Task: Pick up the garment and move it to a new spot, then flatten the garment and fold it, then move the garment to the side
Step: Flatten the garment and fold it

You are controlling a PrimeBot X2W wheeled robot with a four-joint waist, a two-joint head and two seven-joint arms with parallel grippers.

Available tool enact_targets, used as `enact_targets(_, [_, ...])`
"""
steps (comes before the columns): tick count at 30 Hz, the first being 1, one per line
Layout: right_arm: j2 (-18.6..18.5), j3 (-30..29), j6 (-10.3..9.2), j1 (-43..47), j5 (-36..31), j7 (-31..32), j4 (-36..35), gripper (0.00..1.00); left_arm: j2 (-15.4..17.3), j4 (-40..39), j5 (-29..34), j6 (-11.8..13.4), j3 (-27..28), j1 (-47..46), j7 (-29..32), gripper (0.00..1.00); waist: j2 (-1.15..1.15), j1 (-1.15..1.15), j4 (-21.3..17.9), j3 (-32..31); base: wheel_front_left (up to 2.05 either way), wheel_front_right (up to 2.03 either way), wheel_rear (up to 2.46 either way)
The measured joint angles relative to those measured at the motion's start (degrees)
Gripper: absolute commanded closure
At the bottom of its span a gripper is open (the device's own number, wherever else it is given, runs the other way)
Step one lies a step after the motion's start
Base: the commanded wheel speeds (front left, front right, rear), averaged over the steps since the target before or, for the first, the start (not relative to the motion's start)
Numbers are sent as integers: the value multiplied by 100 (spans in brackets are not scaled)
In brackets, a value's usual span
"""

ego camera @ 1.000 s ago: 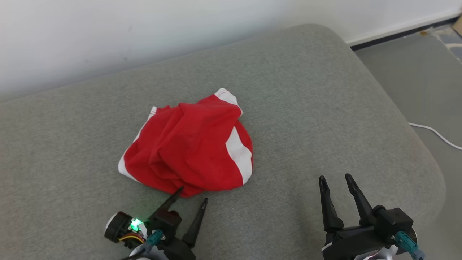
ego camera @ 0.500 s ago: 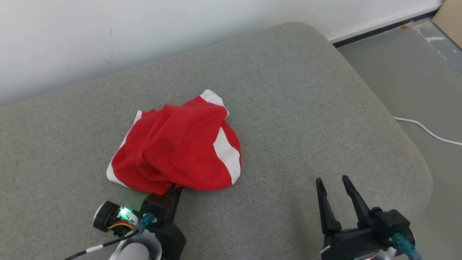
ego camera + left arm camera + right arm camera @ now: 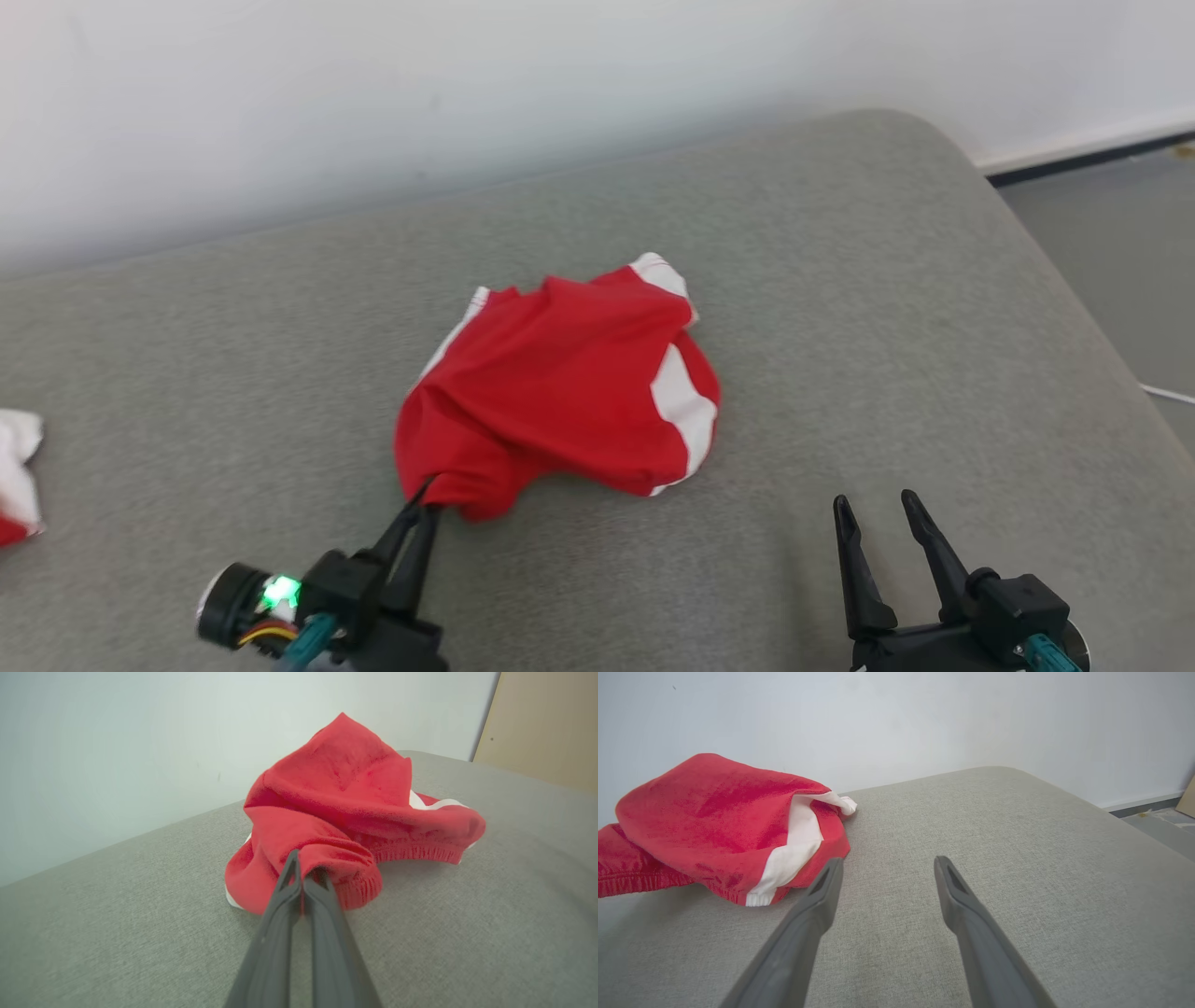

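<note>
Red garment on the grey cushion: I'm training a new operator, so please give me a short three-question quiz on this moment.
1. True or false: the right gripper is shut on the red garment.
2. The left gripper pinches the garment's: A near red edge; B far corner; C nothing.
3. What colour are the side stripes?
Key: 1 false; 2 A; 3 white.

Garment [image 3: 560, 392] on cushion [image 3: 840, 280] ctr, L gripper [image 3: 422, 497] at its near edge, R gripper [image 3: 874, 506] apart on right
</note>
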Motion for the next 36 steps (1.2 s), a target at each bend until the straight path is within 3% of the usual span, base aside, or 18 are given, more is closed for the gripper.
enact_targets(11, [1, 26, 0, 86, 12, -1, 35, 0, 372, -299, -166, 57, 759, 857, 0, 100, 0, 0, 817, -185, 0, 0, 0])
enact_targets(21, [1, 70, 0, 87, 5, -1, 69, 0, 311, 110, -167, 104, 1128, 822, 0, 100, 0, 0, 911, -316, 0, 0, 0])
enact_targets(22, [2, 68, 0, 87, 4, -1, 70, 0, 287, 135, -156, 97, 1133, 793, 0, 29, 0, 0, 917, -310, 0, 0, 0])
enact_targets(23, [2, 68, 0, 87, 4, -1, 70, 0, 287, 135, -156, 97, 1133, 793, 0, 0, 0, 0, 917, -310, 0, 0, 0])
enact_targets(36, [2, 13, 0, 118, -14, -1, 48, 0, -47, 159, -113, 100, 1584, 1148, 0, 0, 0, 0, 1146, -288, 0, 0, 0])
